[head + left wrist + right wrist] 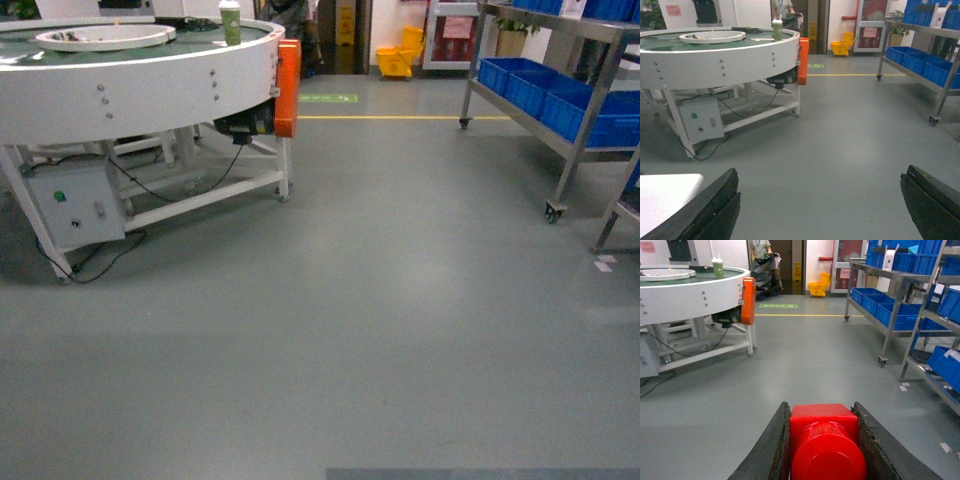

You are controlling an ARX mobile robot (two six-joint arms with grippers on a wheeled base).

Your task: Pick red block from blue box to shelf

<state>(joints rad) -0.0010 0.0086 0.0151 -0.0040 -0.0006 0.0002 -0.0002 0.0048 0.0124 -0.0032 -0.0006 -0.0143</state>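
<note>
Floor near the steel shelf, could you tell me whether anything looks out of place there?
Small white scraps lie scattered on the grey floor beside the shelf legs, like litter or loose tape. Nothing else stands out.

A smooth grey-green floor (380,300) fills the room, softly reflecting overhead light. At left stands a large round white conveyor table (140,85) on a white metal frame, with an orange guard (288,88) on its side and a grey control box (75,205) beneath, black cables trailing down. A yellow line (400,117) crosses the floor farther back. A yellow mop bucket (398,58) sits near the white far wall (385,25).
</note>
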